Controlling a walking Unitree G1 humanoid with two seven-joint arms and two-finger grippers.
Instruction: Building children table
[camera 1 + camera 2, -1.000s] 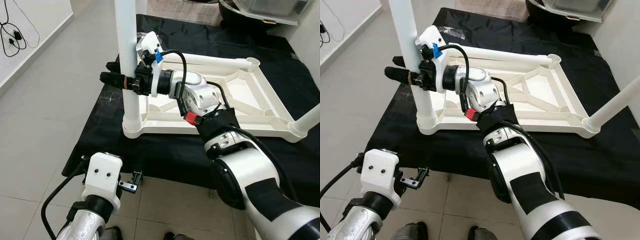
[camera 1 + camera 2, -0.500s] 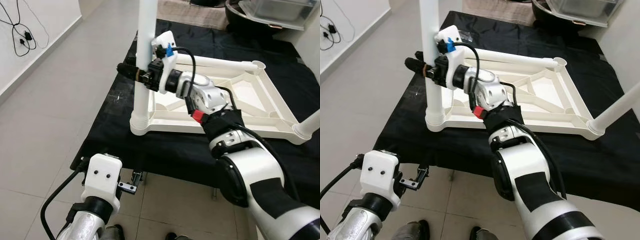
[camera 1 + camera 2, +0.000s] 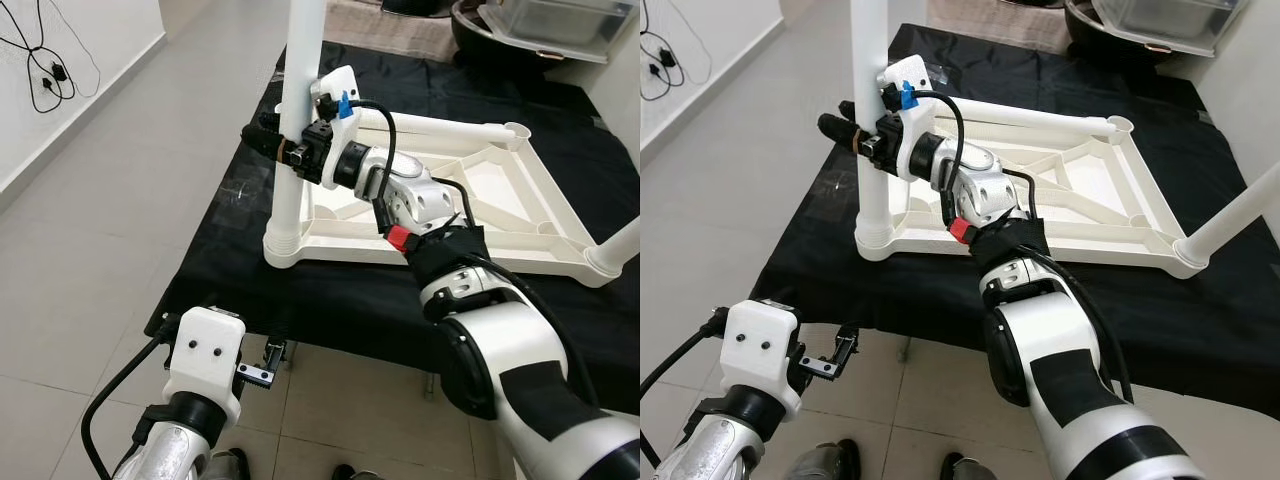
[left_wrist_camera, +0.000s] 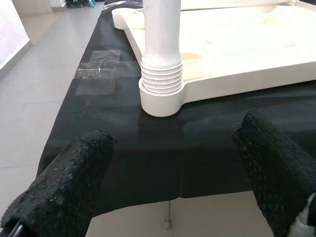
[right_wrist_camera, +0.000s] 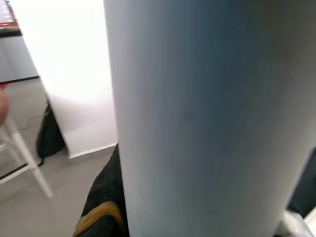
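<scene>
step in hand, as i judge it: seating a leg. right end effector (image 3: 275, 148) pinches the upright table leg (image 3: 296, 110), upper centre of frame, foot in the corner socket of the upturned table top (image 3: 500, 215) on the black bench (image 3: 215, 275). next likely needs twisting. left end effector (image 4: 173, 182) is spread; its wrist view shows the threaded collar (image 4: 161, 79), too small to read from the head.

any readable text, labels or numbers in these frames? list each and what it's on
None readable. The white table top, its upright leg held by the right gripper, the left gripper and the black cloth bear no print. The bin at the far edge is too small to tell.
</scene>
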